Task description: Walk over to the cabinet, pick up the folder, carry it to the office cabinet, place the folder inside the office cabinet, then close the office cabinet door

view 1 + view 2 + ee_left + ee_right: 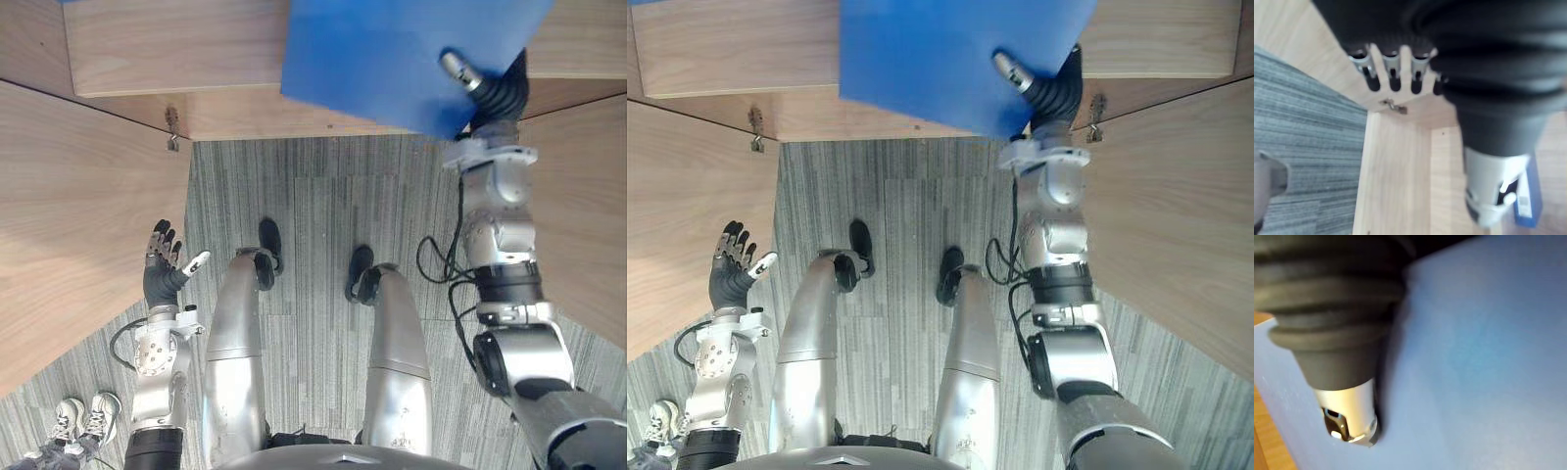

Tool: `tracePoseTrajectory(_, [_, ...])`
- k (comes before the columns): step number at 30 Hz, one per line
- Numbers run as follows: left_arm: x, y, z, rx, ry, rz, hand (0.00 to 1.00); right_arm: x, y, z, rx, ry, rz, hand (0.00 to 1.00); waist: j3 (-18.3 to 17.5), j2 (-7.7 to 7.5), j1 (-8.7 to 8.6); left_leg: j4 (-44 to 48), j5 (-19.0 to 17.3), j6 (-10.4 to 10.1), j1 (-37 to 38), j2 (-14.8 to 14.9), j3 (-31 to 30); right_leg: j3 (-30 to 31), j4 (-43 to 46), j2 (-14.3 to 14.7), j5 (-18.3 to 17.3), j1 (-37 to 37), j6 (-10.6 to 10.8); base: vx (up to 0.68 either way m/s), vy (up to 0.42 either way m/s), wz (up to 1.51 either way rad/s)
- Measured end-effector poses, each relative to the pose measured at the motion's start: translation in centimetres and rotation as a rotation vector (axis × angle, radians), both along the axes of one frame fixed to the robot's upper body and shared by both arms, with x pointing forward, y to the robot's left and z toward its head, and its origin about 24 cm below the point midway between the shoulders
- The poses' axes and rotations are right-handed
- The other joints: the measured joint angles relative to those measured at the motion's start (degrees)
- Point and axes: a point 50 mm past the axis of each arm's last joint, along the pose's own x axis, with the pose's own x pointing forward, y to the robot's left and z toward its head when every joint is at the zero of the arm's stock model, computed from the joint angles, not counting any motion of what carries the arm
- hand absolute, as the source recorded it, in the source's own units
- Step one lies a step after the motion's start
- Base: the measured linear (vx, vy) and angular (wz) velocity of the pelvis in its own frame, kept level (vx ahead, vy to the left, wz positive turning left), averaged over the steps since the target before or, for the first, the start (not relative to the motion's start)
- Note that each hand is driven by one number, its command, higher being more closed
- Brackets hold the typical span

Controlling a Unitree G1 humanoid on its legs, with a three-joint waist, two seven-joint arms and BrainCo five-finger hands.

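Observation:
A flat blue folder point(392, 59) hangs level at the cabinet's front, over the pale wooden shelf point(157, 44). My right hand point(490, 93) holds its near right corner. The thumb point(1349, 421) lies pressed on the folder's point(1488, 357) top face, and the fingers are hidden beneath it. My left hand point(162, 269) is low on the left, open with straight fingers point(1393, 73) and nothing in it, close to the inner face of the left door.
The cabinet's two wooden doors stand swung out towards me, the left door point(78, 215) and the right door point(1185, 225), with grey carpet point(313, 196) between them. A metal hinge point(173, 127) shows at the left corner. A person's white shoes point(83, 416) are at the lower left.

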Motion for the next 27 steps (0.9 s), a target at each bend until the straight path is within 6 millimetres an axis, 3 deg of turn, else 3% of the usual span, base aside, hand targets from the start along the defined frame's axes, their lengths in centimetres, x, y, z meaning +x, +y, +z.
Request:
tracePoseTrajectory(5, [-0.1,-0.5,0.2,-0.015,-0.017,-0.018,0.0,0.6,-1.5,4.0,0.157,-0.058,0.014,1.0,0.0,-0.01,0.56,0.2,0.5,-0.5,-2.7,0.0,-0.5,-0.5,0.8,-0.1,-0.1,-2.5,-0.3,-0.01,-0.035,0.04])
tracePoseTrajectory(10, [-0.4,-0.8,0.3,-0.014,-0.02,-0.029,0.0,1.2,-2.5,5.2,0.224,-0.04,0.005,1.0,0.0,0.0,0.65,-0.1,0.9,-0.9,-3.1,-0.1,-0.9,-0.9,0.8,-0.1,-0.2,-2.8,-0.3,-0.01,-0.018,0.02])
tracePoseTrajectory(16, [-0.3,-1.4,0.1,-0.022,-0.013,-0.037,0.0,1.2,-3.6,8.1,0.349,-0.074,0.045,1.0,-0.1,0.03,0.88,-0.7,2.1,-1.4,-5.1,-0.2,-2.0,-2.1,0.9,-0.1,0.1,-4.5,-0.7,-0.02,-0.016,0.05])
tracePoseTrajectory(23, [-0.2,-2.2,0.0,-0.033,-0.006,-0.045,0.0,1.3,-3.3,10.1,0.491,-0.098,0.118,1.0,-0.2,0.03,1.46,-1.8,3.5,-1.8,-6.1,-0.3,-2.6,-2.7,1.0,-0.1,0.5,-5.8,-1.5,-0.01,-0.004,0.02])
tracePoseTrajectory(27, [1.3,-3.9,0.9,-0.045,-0.019,-0.09,0.0,2.1,0.3,10.7,0.613,-0.079,0.249,1.0,-0.2,0.08,0.79,-2.2,4.5,-2.1,-6.6,-0.1,-3.4,-3.6,0.8,0.1,0.9,-6.0,-2.1,-0.01,0.0,0.02])
